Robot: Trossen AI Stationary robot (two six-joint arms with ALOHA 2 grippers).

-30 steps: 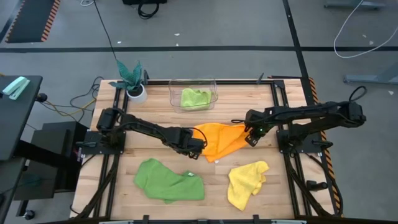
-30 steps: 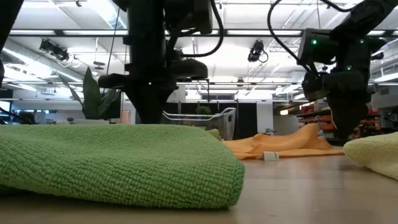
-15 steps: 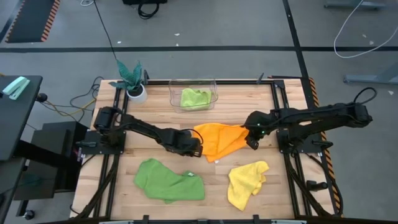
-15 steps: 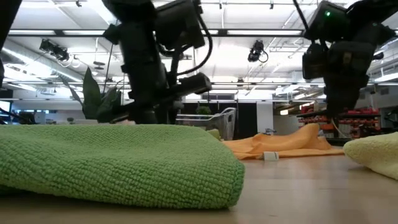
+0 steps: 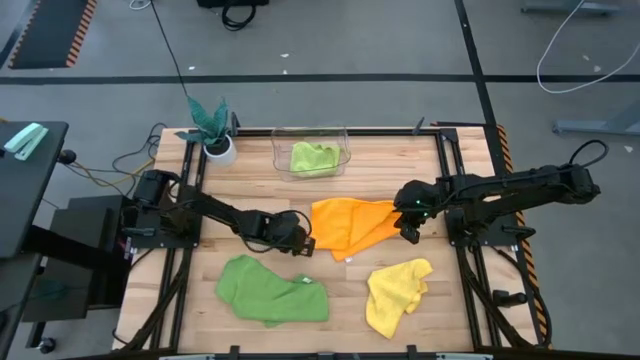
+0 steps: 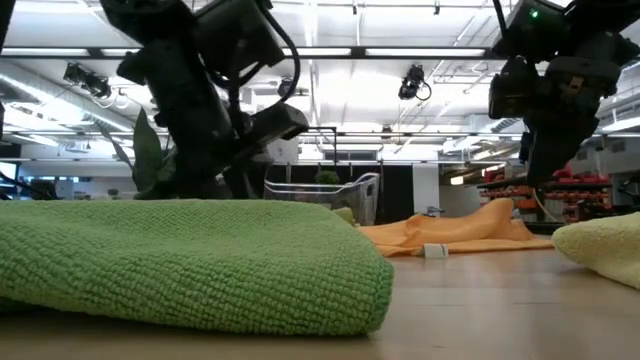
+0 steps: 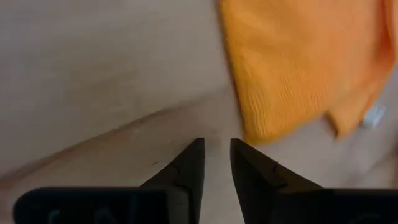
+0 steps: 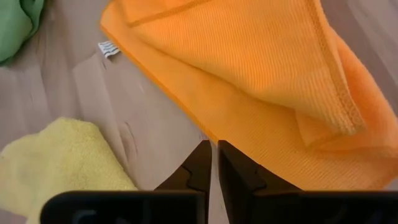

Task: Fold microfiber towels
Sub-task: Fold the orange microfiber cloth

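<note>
The soft orange microfiber towel (image 5: 350,224) lies between my grippers: left gripper (image 5: 300,240), slightly parted and empty, nearly touching one edge; right gripper (image 5: 408,232), barely parted and empty, beside the other.

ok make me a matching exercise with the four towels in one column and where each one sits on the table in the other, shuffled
Things:
1. orange towel
2. yellow towel
3. light lime green towel
4. darker green towel

Places:
A. inside the clear plastic bin at the far edge of the table
B. near edge of the table, on the left arm's side
C. middle of the table, between the left gripper and the right gripper
D. near edge of the table, on the right arm's side

Pairs: 1-C, 2-D, 3-A, 4-B
</note>
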